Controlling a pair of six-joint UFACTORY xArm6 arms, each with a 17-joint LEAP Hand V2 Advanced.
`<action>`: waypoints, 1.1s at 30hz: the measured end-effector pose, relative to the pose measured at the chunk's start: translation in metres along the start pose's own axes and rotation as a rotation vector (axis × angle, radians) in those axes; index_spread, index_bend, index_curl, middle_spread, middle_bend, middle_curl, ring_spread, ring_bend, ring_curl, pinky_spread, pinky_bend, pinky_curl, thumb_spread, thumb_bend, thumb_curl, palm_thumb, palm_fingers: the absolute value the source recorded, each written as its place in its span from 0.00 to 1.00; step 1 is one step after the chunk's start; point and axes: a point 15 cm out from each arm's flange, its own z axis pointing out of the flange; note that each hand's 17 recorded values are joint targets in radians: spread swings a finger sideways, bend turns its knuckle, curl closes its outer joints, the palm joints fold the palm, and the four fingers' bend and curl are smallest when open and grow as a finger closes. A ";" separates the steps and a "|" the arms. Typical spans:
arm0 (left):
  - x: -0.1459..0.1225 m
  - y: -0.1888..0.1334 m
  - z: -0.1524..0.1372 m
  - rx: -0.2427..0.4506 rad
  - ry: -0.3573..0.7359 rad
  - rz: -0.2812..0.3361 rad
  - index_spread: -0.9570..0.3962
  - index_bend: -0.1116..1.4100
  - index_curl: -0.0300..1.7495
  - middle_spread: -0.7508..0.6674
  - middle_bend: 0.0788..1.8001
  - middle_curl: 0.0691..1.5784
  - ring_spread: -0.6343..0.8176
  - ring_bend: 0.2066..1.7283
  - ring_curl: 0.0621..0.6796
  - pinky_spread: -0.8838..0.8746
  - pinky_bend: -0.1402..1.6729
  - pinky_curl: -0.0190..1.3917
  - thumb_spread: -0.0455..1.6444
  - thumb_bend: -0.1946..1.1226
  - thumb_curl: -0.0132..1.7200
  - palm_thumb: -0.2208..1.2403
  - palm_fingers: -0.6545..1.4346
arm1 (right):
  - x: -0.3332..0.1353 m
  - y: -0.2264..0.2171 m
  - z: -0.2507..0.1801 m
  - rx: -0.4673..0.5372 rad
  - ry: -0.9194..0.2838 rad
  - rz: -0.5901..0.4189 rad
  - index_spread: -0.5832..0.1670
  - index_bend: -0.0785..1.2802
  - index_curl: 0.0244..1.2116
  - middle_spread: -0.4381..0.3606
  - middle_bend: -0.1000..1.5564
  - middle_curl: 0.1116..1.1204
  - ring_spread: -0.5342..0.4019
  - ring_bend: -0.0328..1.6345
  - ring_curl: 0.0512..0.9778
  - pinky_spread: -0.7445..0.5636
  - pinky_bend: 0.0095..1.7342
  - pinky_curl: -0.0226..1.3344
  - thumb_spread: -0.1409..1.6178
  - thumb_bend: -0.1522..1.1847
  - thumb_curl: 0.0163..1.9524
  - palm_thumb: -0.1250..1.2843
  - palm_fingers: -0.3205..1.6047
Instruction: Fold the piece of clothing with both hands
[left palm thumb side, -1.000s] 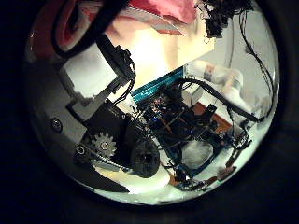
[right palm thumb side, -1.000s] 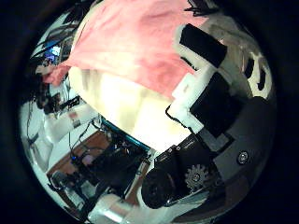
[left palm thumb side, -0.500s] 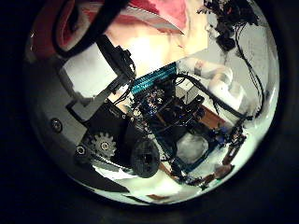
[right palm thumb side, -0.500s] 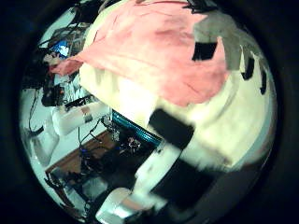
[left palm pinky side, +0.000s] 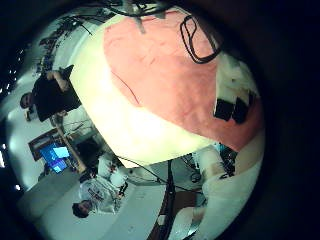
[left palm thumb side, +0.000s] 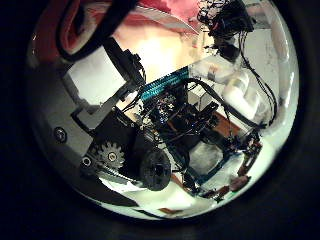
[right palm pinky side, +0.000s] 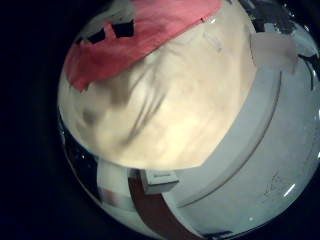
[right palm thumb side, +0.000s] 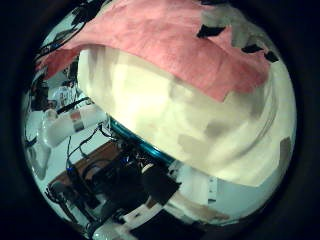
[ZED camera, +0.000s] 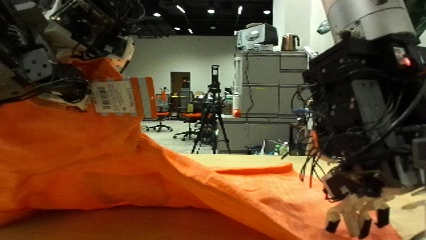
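Note:
An orange cloth (ZED camera: 120, 170) lies spread on the pale table (left palm pinky side: 110, 110), bulging up close to the outside camera. My right hand (ZED camera: 354, 207) hangs from its arm at the cloth's near edge. Its fingers point straight down, and their tips touch the fabric. The right little finger side palm view shows that hand's dark fingertips (left palm pinky side: 233, 106) on the cloth's (left palm pinky side: 165, 65) edge. My left hand (ZED camera: 60, 45) is raised high over the cloth's other end. Its white and geared fingers (left palm thumb side: 105, 100) show in the left thumb side palm view, but I cannot make out their pose.
Bare table (right palm thumb side: 180, 100) borders the cloth (right palm thumb side: 170, 40) on the side toward my right arm. A grey cabinet (ZED camera: 261, 95) and a tripod (ZED camera: 213, 105) stand behind the table. Equipment benches (left palm thumb side: 195, 130) lie beyond its edge.
The right hand's fingers, earlier bent in front of its thumb side camera, have swung out toward the cloth's edge. That view has shifted over the table. The left thumb side view barely changed.

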 end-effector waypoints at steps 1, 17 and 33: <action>0.000 0.000 0.000 -0.001 0.001 -0.001 0.32 0.17 0.88 0.12 0.47 0.66 0.11 0.72 0.71 0.13 0.73 0.40 0.62 0.14 0.42 0.74 0.82 | -0.001 0.001 0.003 -0.006 0.001 0.002 0.48 0.39 0.48 0.49 0.52 0.50 0.45 0.56 0.50 0.57 0.34 0.39 0.62 0.10 0.15 0.38 0.22; 0.001 0.001 0.000 -0.004 0.000 0.002 0.36 0.17 0.89 0.12 0.47 0.66 0.11 0.72 0.71 0.12 0.73 0.40 0.62 0.14 0.41 0.74 0.81 | -0.007 -0.017 0.017 0.029 0.035 0.033 0.37 0.27 0.46 0.34 0.55 0.59 0.26 0.73 0.59 0.31 0.51 0.42 0.64 0.11 0.19 0.58 0.49; -0.004 0.000 -0.009 -0.004 -0.008 -0.002 0.39 0.17 0.90 0.12 0.47 0.66 0.11 0.72 0.71 0.12 0.73 0.40 0.62 0.14 0.41 0.74 0.82 | 0.006 -0.022 -0.019 0.138 0.087 0.053 0.24 0.72 0.77 0.28 0.74 0.80 0.27 0.77 0.76 0.32 0.67 0.65 0.76 0.16 0.25 0.79 0.73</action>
